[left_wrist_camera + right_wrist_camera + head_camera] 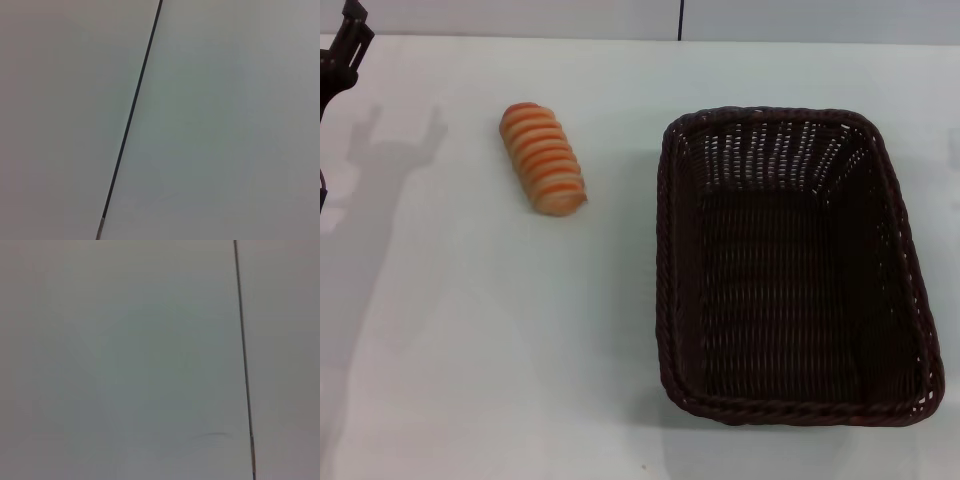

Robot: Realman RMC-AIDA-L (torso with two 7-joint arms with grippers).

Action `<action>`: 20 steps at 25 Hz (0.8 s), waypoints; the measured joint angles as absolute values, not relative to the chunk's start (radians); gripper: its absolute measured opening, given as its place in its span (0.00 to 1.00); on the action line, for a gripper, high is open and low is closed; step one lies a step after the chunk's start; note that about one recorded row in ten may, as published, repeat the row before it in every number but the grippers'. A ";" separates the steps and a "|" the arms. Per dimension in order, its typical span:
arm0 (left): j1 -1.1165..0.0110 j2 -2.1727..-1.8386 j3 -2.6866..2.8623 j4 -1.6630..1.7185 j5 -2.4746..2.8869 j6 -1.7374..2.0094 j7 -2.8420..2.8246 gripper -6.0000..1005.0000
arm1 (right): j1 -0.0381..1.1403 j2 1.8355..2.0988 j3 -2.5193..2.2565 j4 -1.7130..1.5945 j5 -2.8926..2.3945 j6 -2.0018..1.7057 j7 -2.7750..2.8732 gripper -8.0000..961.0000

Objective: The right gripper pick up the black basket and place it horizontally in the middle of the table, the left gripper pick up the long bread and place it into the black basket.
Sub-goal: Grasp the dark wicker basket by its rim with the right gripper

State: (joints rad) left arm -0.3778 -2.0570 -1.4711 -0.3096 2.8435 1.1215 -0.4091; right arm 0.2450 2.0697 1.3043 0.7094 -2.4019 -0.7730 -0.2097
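The black basket (790,265) stands on the right half of the white table (470,350), its long side running from near to far, and it holds nothing. The long bread (542,158), striped orange and cream, lies on the table left of the basket, well apart from it. My left gripper (347,45) shows only partly at the far left corner of the head view, above the table and far from the bread. My right gripper is out of view. Both wrist views show only a plain pale surface.
A thin dark seam (132,112) crosses the pale surface in the left wrist view, and a similar seam (243,355) shows in the right wrist view. The left arm's shadow (390,150) falls on the table left of the bread.
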 joint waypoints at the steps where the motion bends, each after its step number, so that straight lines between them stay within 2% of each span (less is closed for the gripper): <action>1: -0.378 -2.057 -1.471 -0.310 2.844 1.122 -0.409 0.86 | 0.201 2.076 1.331 0.829 -2.401 -0.687 -0.306 0.56; 8: -0.378 -2.057 -1.471 -0.310 2.844 1.122 -0.410 0.86 | 0.079 2.075 1.384 1.152 -2.402 -0.382 -0.364 0.56; 11: -0.379 -2.056 -1.471 -0.310 2.844 1.122 -0.410 0.86 | 0.036 2.077 1.461 1.333 -2.404 -0.120 -0.365 0.56; 20: -0.383 -2.053 -1.471 -0.310 2.844 1.121 -0.410 0.86 | 0.075 2.074 1.617 1.563 -2.450 0.399 -0.360 0.52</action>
